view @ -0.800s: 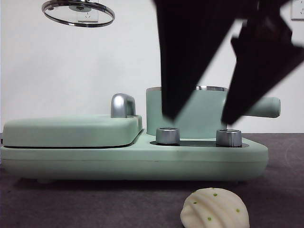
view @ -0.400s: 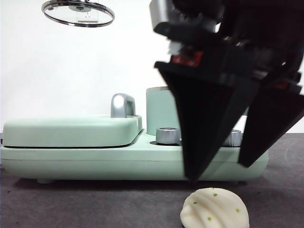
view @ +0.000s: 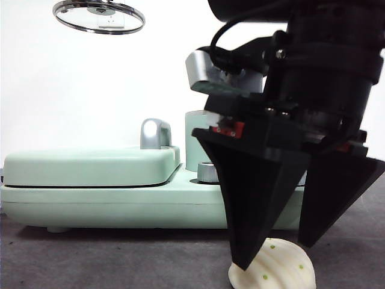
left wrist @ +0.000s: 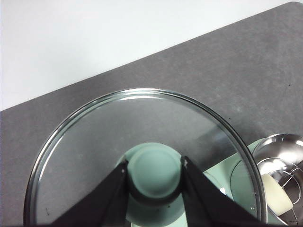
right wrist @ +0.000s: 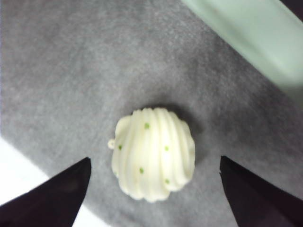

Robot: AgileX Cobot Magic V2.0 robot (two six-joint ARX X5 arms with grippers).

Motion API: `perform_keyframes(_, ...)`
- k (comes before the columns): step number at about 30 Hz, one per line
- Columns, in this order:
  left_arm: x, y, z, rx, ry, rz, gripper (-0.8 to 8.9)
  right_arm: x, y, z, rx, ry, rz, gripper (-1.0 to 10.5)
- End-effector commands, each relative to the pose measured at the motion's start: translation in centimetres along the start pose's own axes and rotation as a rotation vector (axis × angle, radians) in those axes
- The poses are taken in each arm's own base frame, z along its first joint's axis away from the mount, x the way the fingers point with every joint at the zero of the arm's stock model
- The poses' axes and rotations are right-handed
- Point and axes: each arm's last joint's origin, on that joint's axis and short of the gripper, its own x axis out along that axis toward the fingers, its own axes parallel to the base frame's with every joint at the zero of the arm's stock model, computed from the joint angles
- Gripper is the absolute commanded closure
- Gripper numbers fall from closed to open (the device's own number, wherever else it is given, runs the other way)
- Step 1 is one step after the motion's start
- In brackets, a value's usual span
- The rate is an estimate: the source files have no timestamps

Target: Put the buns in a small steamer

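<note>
The pleated bun (view: 272,272) with green specks lies on the grey mat in front of the appliance. My right gripper (view: 275,255) is open, with one jaw on each side of the bun and the tips low beside it. The right wrist view shows the bun (right wrist: 154,158) centred between the open jaws of that gripper (right wrist: 155,161). My left gripper (left wrist: 155,164) is shut on the green knob (left wrist: 155,176) of the glass lid (view: 99,16), held high at the back left. The smooth bun (left wrist: 277,201) lies inside the small steamer (left wrist: 279,141). The steamer (view: 195,141) is mostly hidden behind the right arm.
The mint-green appliance base (view: 120,205) spans the table, with the flat hinged griddle lid (view: 90,165) shut at the left and its steel handle (view: 155,133). A steel dial (view: 207,171) sits on the base. Grey mat (view: 120,259) lies bare in front at the left.
My right gripper has come down from in front of the steamer to the pleated bun, and its open jaws now flank it. The lid has stayed in place.
</note>
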Motion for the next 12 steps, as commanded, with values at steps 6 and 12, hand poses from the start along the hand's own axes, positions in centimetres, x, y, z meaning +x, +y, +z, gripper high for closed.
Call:
perform_keyframes(6,-1.19,-0.28,0.98,0.026,-0.066,0.001,7.98,1.13,-0.35,0.48,-0.025,0.046,0.061,6.3)
perform_keyframes(12,-1.19,-0.28,0.98,0.026,-0.067,0.001,7.98,1.55,-0.54,0.66,-0.017,0.054,0.068,7.7)
